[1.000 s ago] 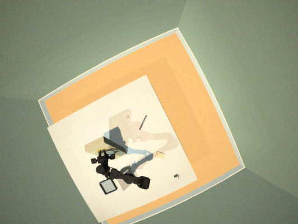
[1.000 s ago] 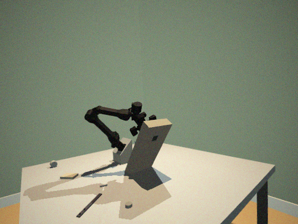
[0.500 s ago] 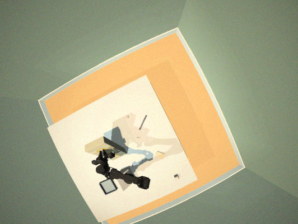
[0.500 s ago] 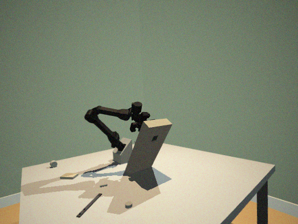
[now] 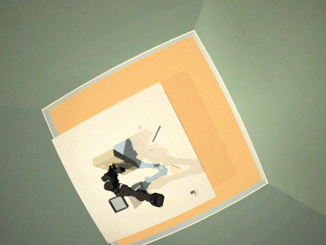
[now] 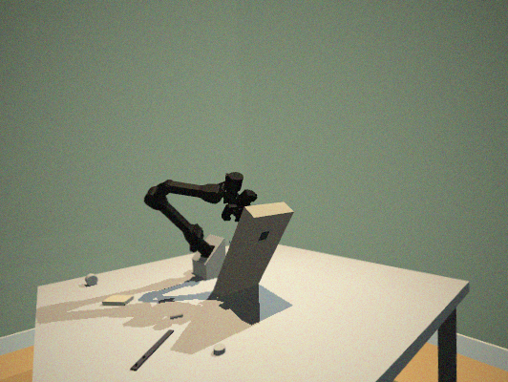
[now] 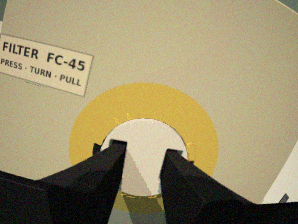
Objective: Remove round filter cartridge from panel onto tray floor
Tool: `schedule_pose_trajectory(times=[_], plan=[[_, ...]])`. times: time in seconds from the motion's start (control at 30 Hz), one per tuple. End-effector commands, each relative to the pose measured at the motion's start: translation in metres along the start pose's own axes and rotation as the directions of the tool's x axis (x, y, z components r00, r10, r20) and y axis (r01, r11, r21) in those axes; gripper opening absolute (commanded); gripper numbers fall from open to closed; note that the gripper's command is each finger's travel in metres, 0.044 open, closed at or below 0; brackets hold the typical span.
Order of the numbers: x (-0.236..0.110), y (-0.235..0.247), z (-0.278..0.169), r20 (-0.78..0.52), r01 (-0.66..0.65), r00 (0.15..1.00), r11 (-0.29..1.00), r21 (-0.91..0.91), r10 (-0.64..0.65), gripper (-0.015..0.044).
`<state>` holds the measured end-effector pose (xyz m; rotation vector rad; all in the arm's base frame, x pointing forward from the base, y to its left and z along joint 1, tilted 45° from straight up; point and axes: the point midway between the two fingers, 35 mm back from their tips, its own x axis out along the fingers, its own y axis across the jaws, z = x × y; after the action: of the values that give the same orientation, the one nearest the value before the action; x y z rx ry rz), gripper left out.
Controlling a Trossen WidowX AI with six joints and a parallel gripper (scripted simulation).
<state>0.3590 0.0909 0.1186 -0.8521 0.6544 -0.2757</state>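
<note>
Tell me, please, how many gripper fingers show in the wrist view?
2: one finger left of the pale round cartridge, the other right of it, both at its face inside the yellow ring.

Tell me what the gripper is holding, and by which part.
The gripper is shut on the filter cartridge, still seated in the panel. Its fingers press into the cartridge's round face; the slots themselves are hidden.

The tilted tan box-shaped service panel (image 6: 248, 258) stands on the pale square table (image 6: 363, 306), leaning away from the black jointed arm (image 6: 177, 217). The round pale filter cartridge (image 7: 148, 137) sits within the yellow ring (image 7: 193, 119) on the panel face. The black parallel-jaw gripper (image 7: 141, 169) is clamped on the cartridge. A white printed label (image 7: 45, 64) lies upper left of the ring in the wrist view.
</note>
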Motion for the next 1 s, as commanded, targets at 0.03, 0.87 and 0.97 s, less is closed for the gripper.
schedule_pose_trajectory(times=[0.03,0.87,0.97], plan=[[-0.025,0.005,0.0,-0.001,-0.011,1.0,1.0,-0.002,0.011,0.0],[-0.062,0.006,-0.038,0.007,-0.004,1.0,1.0,0.017,0.004,0.0],[-0.06,0.008,-0.047,0.007,-0.004,1.0,1.0,0.017,0.004,0.0]])
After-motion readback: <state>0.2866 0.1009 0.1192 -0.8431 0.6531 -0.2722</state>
